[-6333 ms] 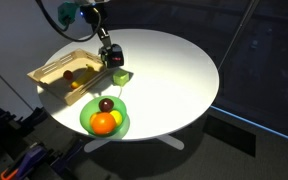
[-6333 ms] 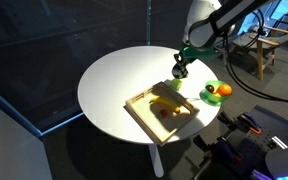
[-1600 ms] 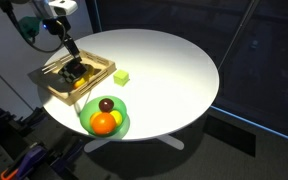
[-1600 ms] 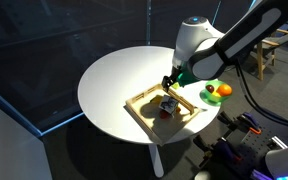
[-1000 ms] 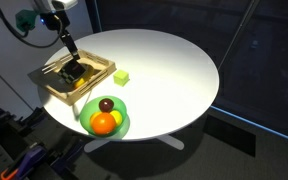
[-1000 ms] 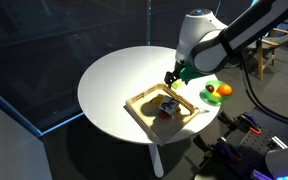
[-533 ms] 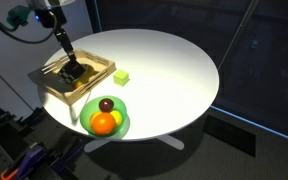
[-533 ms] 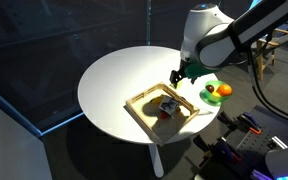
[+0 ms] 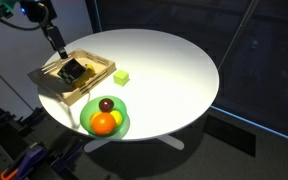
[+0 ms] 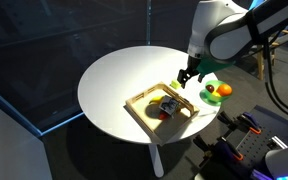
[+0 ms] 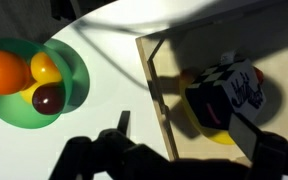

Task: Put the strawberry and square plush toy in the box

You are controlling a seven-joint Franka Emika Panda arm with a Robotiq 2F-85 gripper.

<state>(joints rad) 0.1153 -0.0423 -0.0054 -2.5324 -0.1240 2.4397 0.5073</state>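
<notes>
- The gripper (image 9: 62,52) hangs above the box at the table's left edge in an exterior view. It is clear of everything below it.
- Its fingers (image 11: 124,120) stand wide apart in the wrist view, with nothing between them.
- The box (image 9: 94,57) lies flat at the left edge of the round white table (image 9: 174,70), with one corner toward the table's middle.
- The square plush toy (image 9: 72,70) lies inside the box, near its middle. In the wrist view it shows black and white checks and rests partly on something yellow under it.
- The strawberry (image 10: 163,113) shows as a small red spot inside the box, just beside the toy. Whether the two touch cannot be told.
- The green bowl (image 9: 87,118) sits at the near edge of the table, just beside the box's near corner and apart from it in the wrist view.
- In the bowl lie an orange (image 9: 103,123), a yellow fruit (image 11: 46,68) and a dark red round fruit (image 9: 106,104), bunched close together.
- A yellow-green cube (image 9: 121,76) stands on the bare tabletop just beside the box's right corner, toward the middle of the table and away from the bowl.
</notes>
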